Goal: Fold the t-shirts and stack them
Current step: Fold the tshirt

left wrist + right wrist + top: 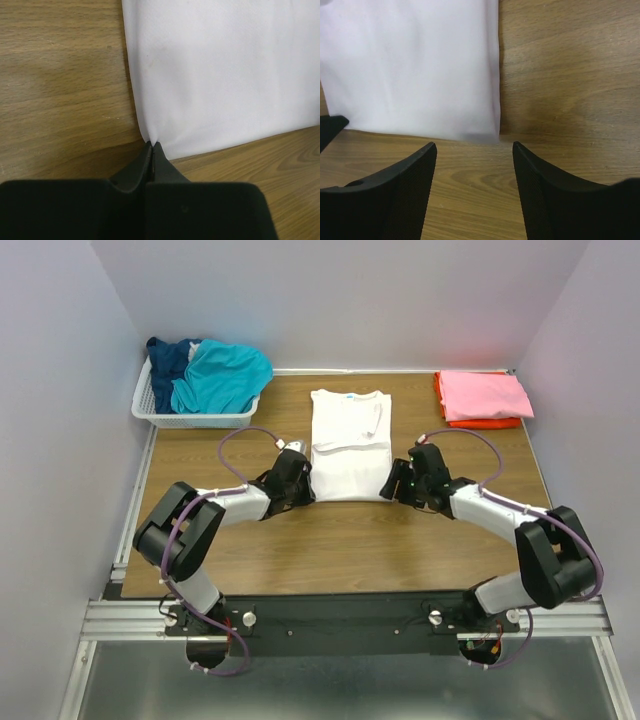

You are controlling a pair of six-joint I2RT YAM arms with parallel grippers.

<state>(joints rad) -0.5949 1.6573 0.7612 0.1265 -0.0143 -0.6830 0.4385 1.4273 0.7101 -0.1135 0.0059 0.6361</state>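
A white t-shirt (349,440) with a small blue neck label lies half-folded in a long strip on the table's middle, neck at the far end. My left gripper (303,483) is shut on its near left corner; in the left wrist view the closed gripper (152,145) pinches the white cloth (225,75). My right gripper (392,483) is open and empty just before the near right corner; in the right wrist view the gripper (475,146) has its fingers spread, with the shirt (410,65) beyond them. A pink shirt (485,395) lies folded on an orange one (490,423) at the far right.
A white slatted basket (175,417) at the far left holds a teal shirt (222,376) and a navy shirt (170,355). Grey walls close in the table on three sides.
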